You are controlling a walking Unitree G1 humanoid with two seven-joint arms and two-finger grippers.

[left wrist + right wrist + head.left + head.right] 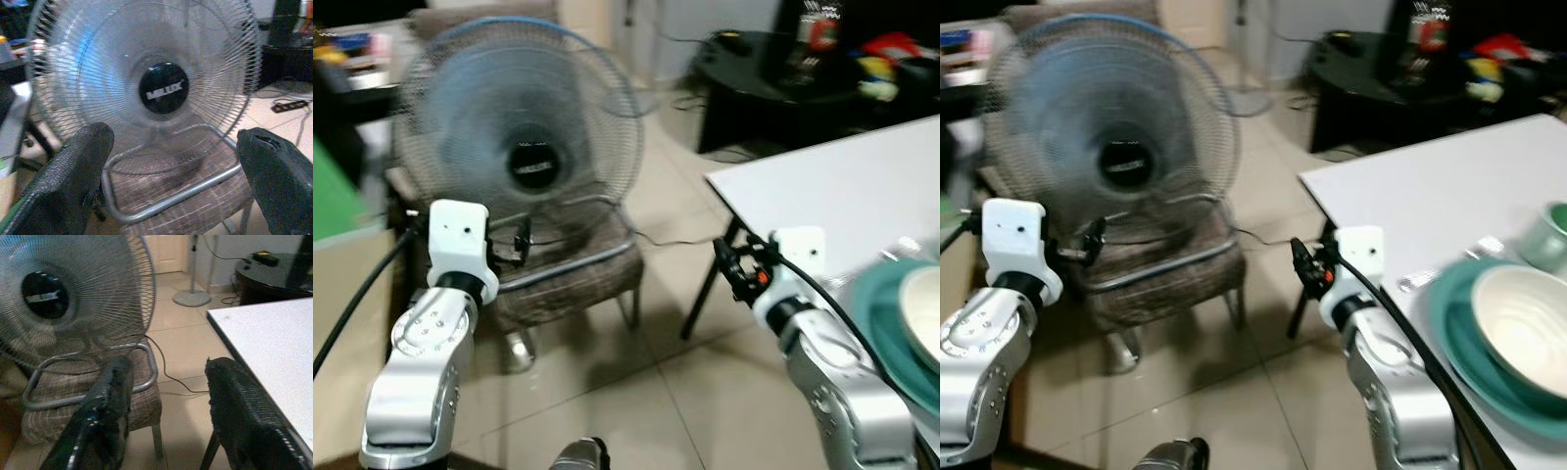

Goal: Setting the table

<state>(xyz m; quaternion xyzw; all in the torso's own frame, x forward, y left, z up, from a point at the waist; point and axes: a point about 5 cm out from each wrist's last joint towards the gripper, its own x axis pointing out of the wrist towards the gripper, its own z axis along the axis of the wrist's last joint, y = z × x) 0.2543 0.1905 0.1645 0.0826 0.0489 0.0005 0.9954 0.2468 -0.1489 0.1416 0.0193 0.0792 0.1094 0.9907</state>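
Note:
A white table [1430,186] stands at the right. On its near part lies a teal plate [1449,323] with a cream bowl [1523,318] on it, and a pale green cup [1549,235] sits behind them at the frame's edge. Something shiny and blurred [1484,250] lies beside the plate. My right gripper [1307,264] hangs just off the table's near left edge, open and empty. Over to the left, my left gripper [516,245] is held up toward a fan, also open and empty, its fingers [73,171] wide apart.
A large grey fan [524,137] stands on a brown cushioned chair [578,279] straight ahead. A cable [164,367] trails over the tiled floor. At the back right is a black round table [754,69] with clutter on it.

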